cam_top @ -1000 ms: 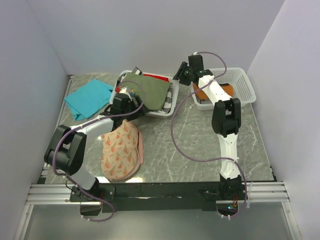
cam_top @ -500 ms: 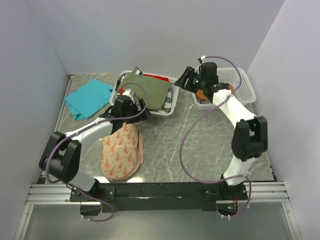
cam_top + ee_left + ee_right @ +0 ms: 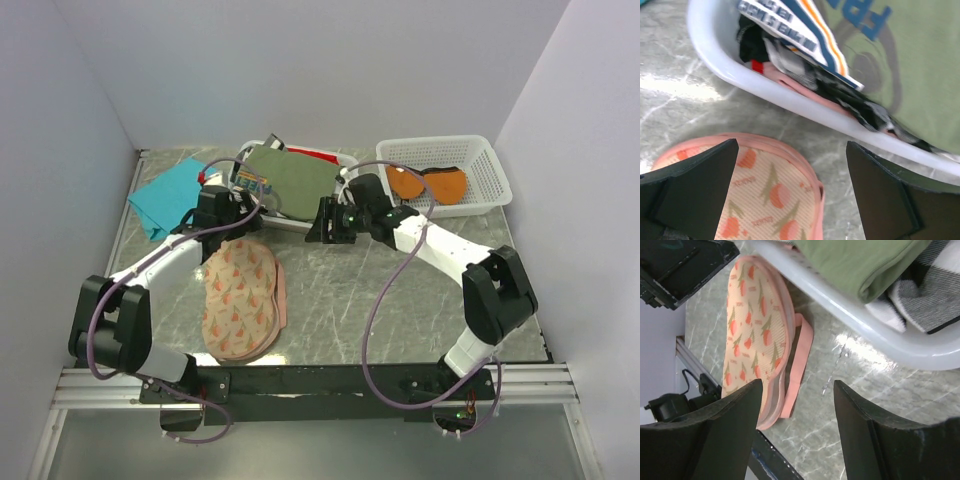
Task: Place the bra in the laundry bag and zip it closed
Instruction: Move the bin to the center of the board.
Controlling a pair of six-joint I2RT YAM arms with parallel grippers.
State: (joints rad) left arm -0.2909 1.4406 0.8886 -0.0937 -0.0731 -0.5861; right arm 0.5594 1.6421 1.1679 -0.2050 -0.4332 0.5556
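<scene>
The laundry bag (image 3: 243, 300) lies flat and shut at the near left, pinkish-beige with orange-red print, a pink strap along its right edge. The rust-orange bra (image 3: 428, 184) lies in the right white basket (image 3: 487, 165). My left gripper (image 3: 228, 218) is open and empty just above the bag's far end; its view shows that end (image 3: 765, 200) between the fingers (image 3: 690, 190). My right gripper (image 3: 322, 228) is open and empty over the table by the middle basket; its view shows the bag (image 3: 752, 325) and strap (image 3: 797, 370).
The middle white basket (image 3: 300, 226) holds an olive-green garment (image 3: 295, 180) and checked cloth; its rim (image 3: 790, 102) is close ahead of both grippers (image 3: 865, 325). A teal cloth (image 3: 170, 195) lies at the far left. Walls enclose three sides.
My right arm has swung from the bra basket left and nearer, to the middle basket's front. My left gripper has shifted slightly left, still above the bag's far end.
</scene>
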